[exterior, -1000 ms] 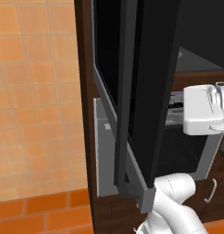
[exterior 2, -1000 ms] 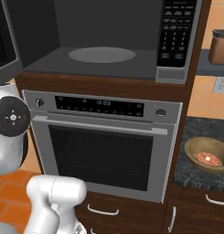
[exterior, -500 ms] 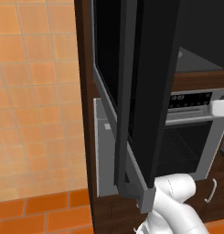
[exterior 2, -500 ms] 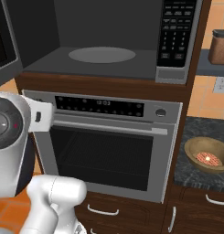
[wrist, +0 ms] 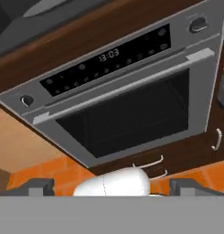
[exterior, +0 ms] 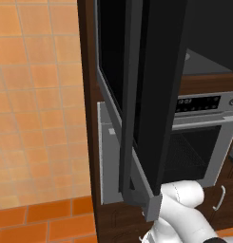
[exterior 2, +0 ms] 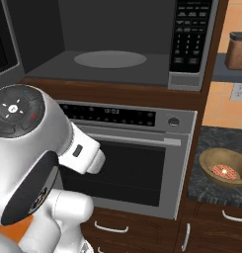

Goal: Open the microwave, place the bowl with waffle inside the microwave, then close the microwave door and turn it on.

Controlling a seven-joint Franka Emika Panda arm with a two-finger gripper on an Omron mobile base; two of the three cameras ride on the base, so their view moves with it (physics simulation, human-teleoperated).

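Microwave (exterior 2: 117,44) w/ door (exterior: 156,95) swung fully open, cavity and turntable exposed. Bowl (exterior 2: 223,168) w/ waffle sits on dark counter (exterior 2: 211,185) right of the oven (exterior 2: 132,158), well apart from arm. Gripper (wrist: 111,187) faces the oven front; fingers (wrist: 38,186) spread wide, holding nothing.

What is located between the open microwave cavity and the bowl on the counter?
In the right base view, the microwave control panel and the brown cabinet post stand between the cavity and the bowl.
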